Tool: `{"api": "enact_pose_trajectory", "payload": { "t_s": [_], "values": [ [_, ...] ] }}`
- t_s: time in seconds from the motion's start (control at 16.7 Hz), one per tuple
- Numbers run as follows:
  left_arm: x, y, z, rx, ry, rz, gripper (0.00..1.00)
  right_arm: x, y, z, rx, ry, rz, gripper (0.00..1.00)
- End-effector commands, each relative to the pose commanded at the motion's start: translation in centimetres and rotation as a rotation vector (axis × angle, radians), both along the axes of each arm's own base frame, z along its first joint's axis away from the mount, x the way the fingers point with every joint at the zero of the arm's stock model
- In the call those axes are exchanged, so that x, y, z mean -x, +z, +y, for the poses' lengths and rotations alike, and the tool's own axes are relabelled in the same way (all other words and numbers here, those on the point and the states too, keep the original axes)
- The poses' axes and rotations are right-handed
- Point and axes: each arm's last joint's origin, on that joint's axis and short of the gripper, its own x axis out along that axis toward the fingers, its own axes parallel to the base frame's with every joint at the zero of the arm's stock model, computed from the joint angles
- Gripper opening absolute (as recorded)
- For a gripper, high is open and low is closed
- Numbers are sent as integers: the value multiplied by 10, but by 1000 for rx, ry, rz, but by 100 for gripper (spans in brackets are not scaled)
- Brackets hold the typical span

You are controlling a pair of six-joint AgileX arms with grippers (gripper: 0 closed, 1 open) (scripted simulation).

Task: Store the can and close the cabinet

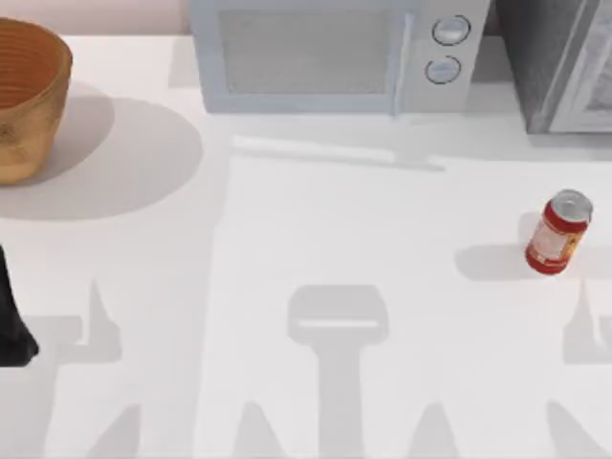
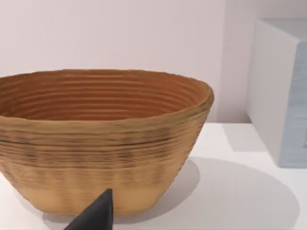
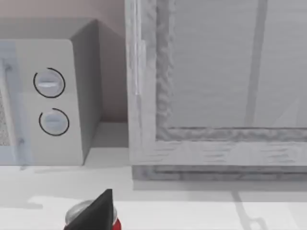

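Observation:
The red can [image 1: 557, 234] with a silver top stands upright on the white table at the right, in front of the cabinet [image 1: 550, 67]. The cabinet's dark speckled wall and pale grey door panel [image 1: 588, 81] fill the back right corner. In the right wrist view the can's top [image 3: 76, 214] sits close below a dark part of my right gripper [image 3: 98, 213], with the cabinet's framed door [image 3: 216, 72] beyond. I cannot tell whether the door is ajar. My left arm [image 1: 13, 320] is parked at the left edge, and a dark part of its gripper [image 2: 94, 216] points at the basket.
A woven wooden basket [image 1: 21, 100] stands at the back left, seen close up as the basket [image 2: 100, 139] in the left wrist view. A light blue-grey microwave [image 1: 335, 53] with two round knobs sits at the back centre, beside the cabinet.

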Motion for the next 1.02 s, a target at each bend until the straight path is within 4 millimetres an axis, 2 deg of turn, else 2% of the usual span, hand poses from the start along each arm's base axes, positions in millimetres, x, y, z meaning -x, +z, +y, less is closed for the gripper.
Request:
{"api": "enact_pose_trajectory", "payload": {
  "t_s": [0.24, 0.48, 0.78, 1.02],
  "values": [
    [0, 0, 0, 0, 0, 0, 100, -2, 1, 0, -1, 0, 3, 100],
    [0, 0, 0, 0, 0, 0, 100, -12, 5, 3, -6, -2, 20, 100],
    [0, 0, 0, 0, 0, 0, 100, -39, 6, 13, -14, -5, 57, 100],
    [0, 0, 0, 0, 0, 0, 100, -67, -4, 27, -17, -6, 92, 100]
  ]
}}
